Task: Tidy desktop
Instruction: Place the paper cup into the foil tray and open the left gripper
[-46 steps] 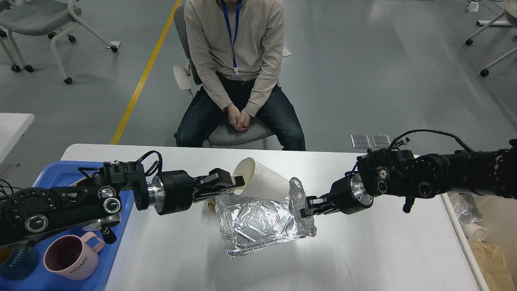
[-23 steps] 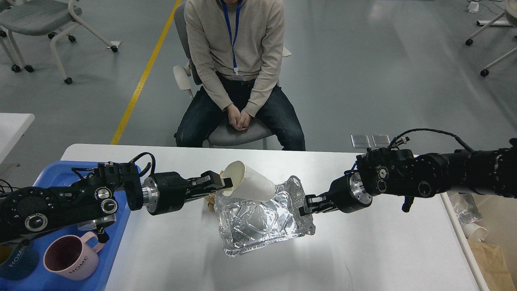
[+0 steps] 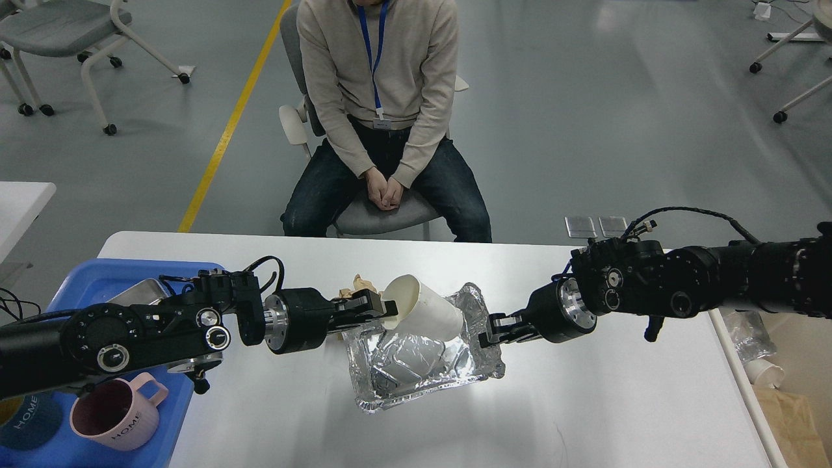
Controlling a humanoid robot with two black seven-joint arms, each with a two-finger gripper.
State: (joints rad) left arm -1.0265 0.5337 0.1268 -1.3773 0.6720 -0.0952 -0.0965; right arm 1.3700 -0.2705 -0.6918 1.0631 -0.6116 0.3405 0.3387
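The white desktop (image 3: pixel 585 403) fills the lower view. A crumpled silver foil tray (image 3: pixel 416 364) lies at its middle. My left gripper (image 3: pixel 383 307) is shut on the rim of a white paper cup (image 3: pixel 426 315), holding it tilted over the foil tray's back edge. My right gripper (image 3: pixel 486 335) is shut on the foil tray's right rim. A small beige crumpled scrap (image 3: pixel 363 285) lies on the desktop just behind the left gripper.
A blue tray (image 3: pixel 97 286) at the left edge holds a pink mug (image 3: pixel 114 413), a dark mug (image 3: pixel 26 422) and a metal pan (image 3: pixel 140 292). A person (image 3: pixel 383 117) sits across the table. A beige bin (image 3: pixel 790 416) stands beside the right edge.
My left gripper has moved right with the cup, lowering it toward the foil tray's inside. The beige scrap behind it has come into view. The right gripper has barely moved.
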